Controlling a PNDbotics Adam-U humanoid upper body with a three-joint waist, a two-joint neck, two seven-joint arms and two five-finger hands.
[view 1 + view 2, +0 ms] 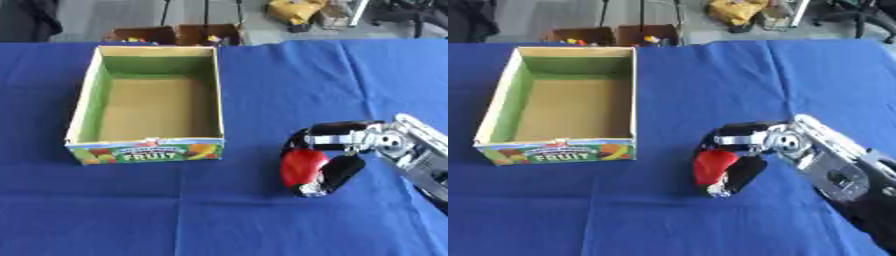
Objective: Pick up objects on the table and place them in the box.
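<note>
A red object (301, 166) lies on the blue table, right of centre. My right hand (337, 150) comes in from the right, its black fingers and thumb curled round the red object. The open cardboard box (86, 100), green inside with "FRUIT" printed on its front, stands at the left; nothing shows inside it. A stretch of bare cloth separates the box from the hand. My left hand is out of both views.
The blue cloth (219, 215) covers the whole table. Beyond the far edge stand brown cartons (175, 34) with small coloured things, a yellow bag (296, 10) and chair legs on the floor.
</note>
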